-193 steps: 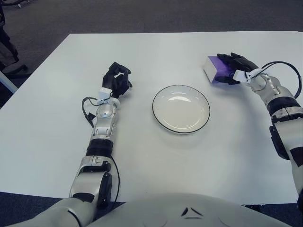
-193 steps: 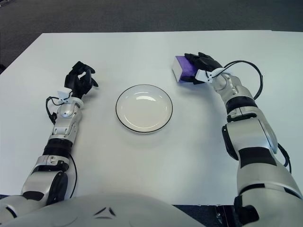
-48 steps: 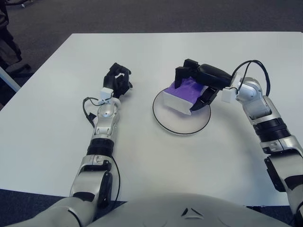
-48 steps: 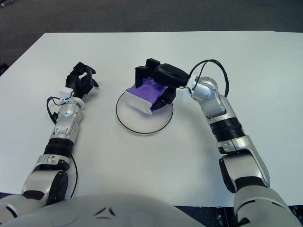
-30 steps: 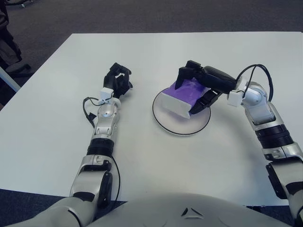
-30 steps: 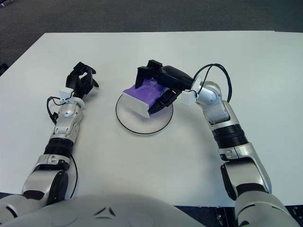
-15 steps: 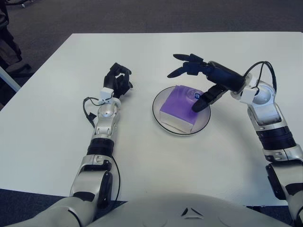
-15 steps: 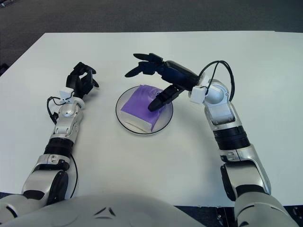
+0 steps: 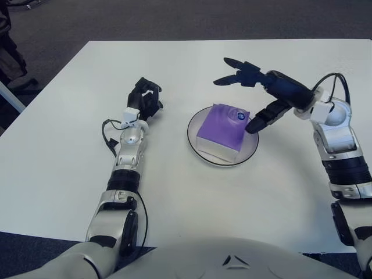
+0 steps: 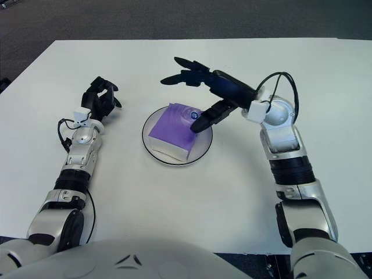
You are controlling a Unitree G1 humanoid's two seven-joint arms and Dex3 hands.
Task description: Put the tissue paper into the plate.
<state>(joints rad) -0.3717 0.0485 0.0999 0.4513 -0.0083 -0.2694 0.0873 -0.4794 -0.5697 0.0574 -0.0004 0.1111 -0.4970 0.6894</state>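
Left eye view shows the tissue paper (image 9: 220, 131), a purple pack with a white lower edge and a small round mark near its top, lying inside the plate (image 9: 251, 145); it sits tilted across the dish, filling most of it, with its near white edge close to the plate's front rim; the plate is white with a thin dark rim and stands near the middle of the white worktop (image 9: 192, 203).

The right hand (image 9: 258, 96) hangs just right of and above the pack, its fingers spread wide and holding nothing; one dark finger points down toward the pack's top right corner, and whether it touches there I cannot tell; the others reach up and away over the far side of the plate; that splayed pose suits a release, so the placing looks done and the hand only needs to clear off without nudging the pack.

The left hand (image 9: 145, 98) shows to the left of the plate, fingers curled in, idle and holding nothing.
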